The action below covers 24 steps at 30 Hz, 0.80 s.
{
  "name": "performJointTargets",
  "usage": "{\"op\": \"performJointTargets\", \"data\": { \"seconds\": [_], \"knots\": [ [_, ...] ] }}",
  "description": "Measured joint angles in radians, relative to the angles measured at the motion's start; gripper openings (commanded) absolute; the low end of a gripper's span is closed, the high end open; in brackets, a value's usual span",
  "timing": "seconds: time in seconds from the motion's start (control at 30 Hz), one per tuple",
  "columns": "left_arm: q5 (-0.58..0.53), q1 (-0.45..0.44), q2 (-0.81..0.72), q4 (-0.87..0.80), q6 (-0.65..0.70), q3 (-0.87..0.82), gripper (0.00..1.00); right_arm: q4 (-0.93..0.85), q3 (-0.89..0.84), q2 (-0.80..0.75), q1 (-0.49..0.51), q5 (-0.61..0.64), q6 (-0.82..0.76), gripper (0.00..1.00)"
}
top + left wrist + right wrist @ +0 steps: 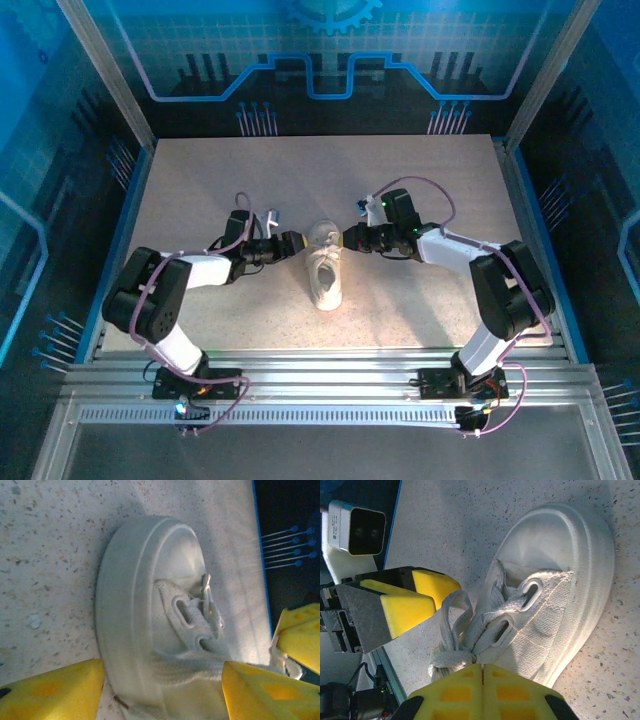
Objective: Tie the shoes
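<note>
On the left, the left pincer (296, 240) reaches in low over the speckled tabletop (200, 180). Its wedge-shaped yellow fingers (50, 692) are spread well apart, with the flank of the sneaker (327, 280) between them, gripping nothing. That gap suggests it is positioned to take a strand rather than pull on one. The sneaker sits about mid-tabletop, a little toward the near edge, lengthwise between the near and far edges, which puts its lacing within equal reach of both arms. It is a small white low-top with a smooth, rounded rubber toe cap (555, 535) and a ribbed rubber band around the sole. The upper is woven canvas, with oval stitched eyelets (532, 587). Its laces (452, 630) are flat, soft and woven. They come loose out of the eyelets and bunch into floppy loops off the shoe's side, not yet drawn into a bow. On the right, the right pincer (482, 667) has its waffle-moulded yellow fingers (455, 692) pressed flush together. The gathered laces emerge right at its tips, so it appears to be pinching them, probably to hold the slack taut and lifted for its partner.
</note>
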Motion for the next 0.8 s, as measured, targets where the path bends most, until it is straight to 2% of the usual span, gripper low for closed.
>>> {"op": "performJointTargets", "data": {
  "seconds": [0.13,0.23,0.27,0.37,0.43,0.57,0.8],
  "knots": [
    [0.014,-0.013,0.062,0.108,-0.074,0.0,0.64,0.0,0.0,0.0,0.0,0.0,0.0,0.0],
    [0.027,-0.025,0.103,0.19,-0.131,0.0,0.56,0.001,0.0,0.0,0.0,0.0,0.0,0.0],
    [0.03,-0.027,0.113,0.209,-0.148,0.0,0.51,0.002,0.0,0.0,0.0,0.0,0.0,0.0],
    [0.044,-0.031,0.146,0.286,-0.204,0.0,0.16,0.003,0.0,0.0,0.0,0.003,0.0,0.0],
    [0.055,-0.031,0.151,0.318,-0.221,-0.001,0.0,0.003,0.0,0.0,0.0,0.006,0.0,0.0],
    [0.06,-0.031,0.138,0.33,-0.217,-0.001,0.0,0.002,-0.007,-0.013,0.0,0.016,0.0,0.0],
    [0.059,-0.03,0.066,0.231,-0.121,-0.001,0.0,-0.003,-0.015,-0.038,-0.001,0.033,-0.003,0.0]
  ]
}}
